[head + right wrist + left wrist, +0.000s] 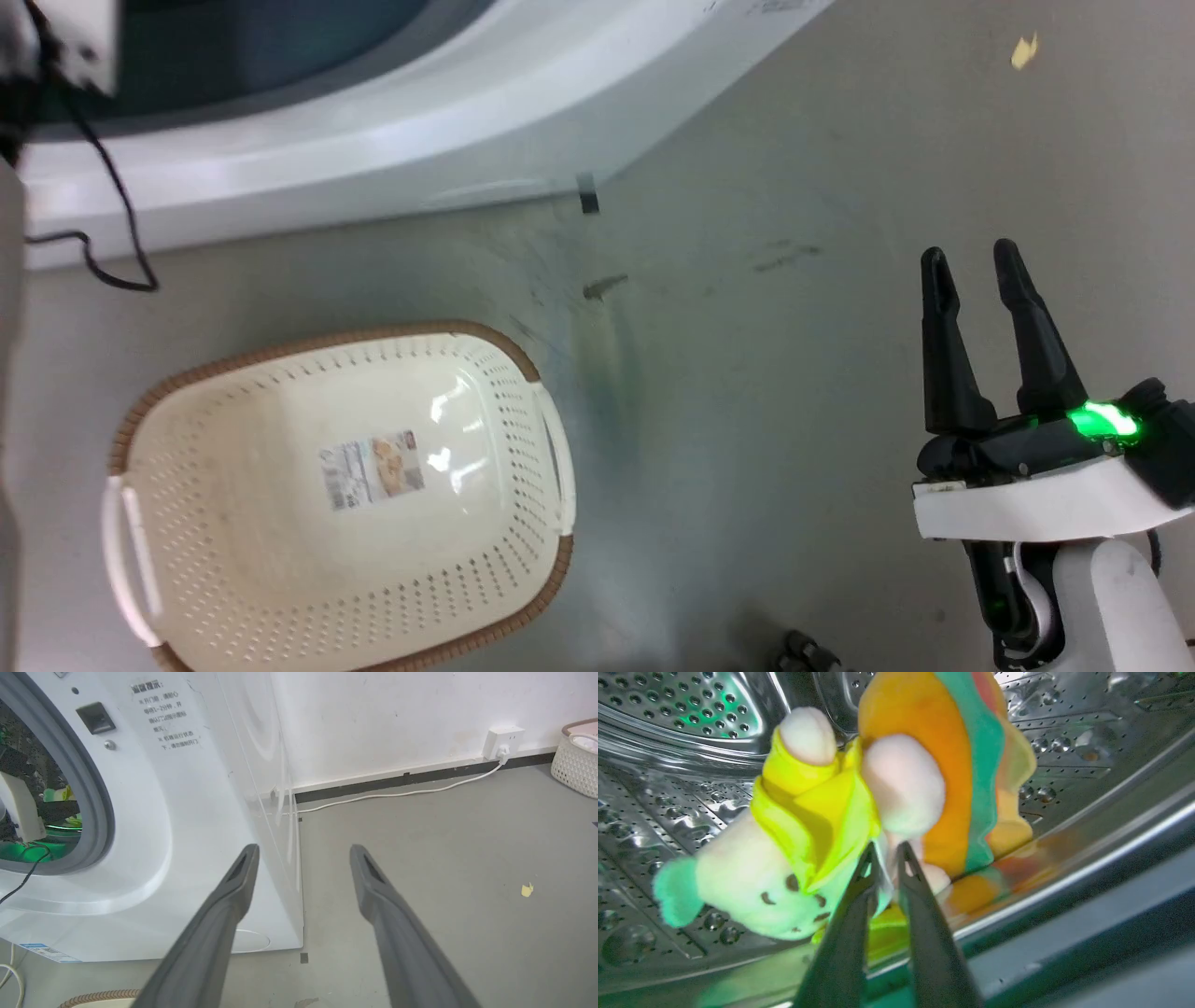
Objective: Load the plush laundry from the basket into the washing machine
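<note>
plush laundry (822, 812) pinched in left gripper (887, 851), inside washing machine (691, 718) drum

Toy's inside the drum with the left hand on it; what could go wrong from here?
The left hand pinches the plush laundry close to the drum's front lip; let go here, it may tumble out. The dark cable hanging across the washing machine front might snag on withdrawal.
</note>
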Controlling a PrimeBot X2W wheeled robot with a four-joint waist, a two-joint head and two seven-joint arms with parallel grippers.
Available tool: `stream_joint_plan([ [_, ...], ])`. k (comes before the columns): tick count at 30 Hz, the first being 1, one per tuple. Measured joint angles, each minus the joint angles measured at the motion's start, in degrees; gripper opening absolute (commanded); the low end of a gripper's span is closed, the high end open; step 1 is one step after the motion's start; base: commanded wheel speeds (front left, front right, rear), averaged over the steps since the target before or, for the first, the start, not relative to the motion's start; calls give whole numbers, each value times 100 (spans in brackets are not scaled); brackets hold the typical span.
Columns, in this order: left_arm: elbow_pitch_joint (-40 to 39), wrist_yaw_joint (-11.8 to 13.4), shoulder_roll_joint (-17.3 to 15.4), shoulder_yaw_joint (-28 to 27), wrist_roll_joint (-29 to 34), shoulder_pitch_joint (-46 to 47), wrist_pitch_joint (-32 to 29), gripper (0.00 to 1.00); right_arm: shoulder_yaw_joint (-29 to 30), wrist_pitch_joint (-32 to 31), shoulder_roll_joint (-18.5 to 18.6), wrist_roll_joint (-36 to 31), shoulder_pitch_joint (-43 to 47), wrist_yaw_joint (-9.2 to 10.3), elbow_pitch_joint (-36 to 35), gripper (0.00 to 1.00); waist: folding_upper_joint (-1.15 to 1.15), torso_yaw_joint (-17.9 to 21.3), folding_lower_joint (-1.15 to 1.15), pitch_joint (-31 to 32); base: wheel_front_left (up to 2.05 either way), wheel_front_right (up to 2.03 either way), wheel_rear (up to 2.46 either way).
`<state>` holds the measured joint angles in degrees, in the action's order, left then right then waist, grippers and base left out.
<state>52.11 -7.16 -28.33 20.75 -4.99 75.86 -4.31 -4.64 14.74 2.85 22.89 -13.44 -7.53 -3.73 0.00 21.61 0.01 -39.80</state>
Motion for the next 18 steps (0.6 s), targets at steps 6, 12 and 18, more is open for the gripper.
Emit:
stream_joint_plan([
  [6, 364, 43, 359, 26, -230, -720, 737, 100, 58, 0, -2, -433, 76, 0, 37, 100, 0, -198, -1, 585, 0, 0, 0],
  [12, 421, 101, 854, 20, -523, -1757, 1660, 100, 289, 0, 0, -735, 404, 0, 100, 100, 0, -484, -2, 1426, 0, 0, 0],
  [18, -343, 190, 1229, -153, -877, -2785, 1891, 100, 377, 0, 0, -1062, 786, 0, 138, 100, 0, -898, -3, 2296, 0, 0, 0],
])
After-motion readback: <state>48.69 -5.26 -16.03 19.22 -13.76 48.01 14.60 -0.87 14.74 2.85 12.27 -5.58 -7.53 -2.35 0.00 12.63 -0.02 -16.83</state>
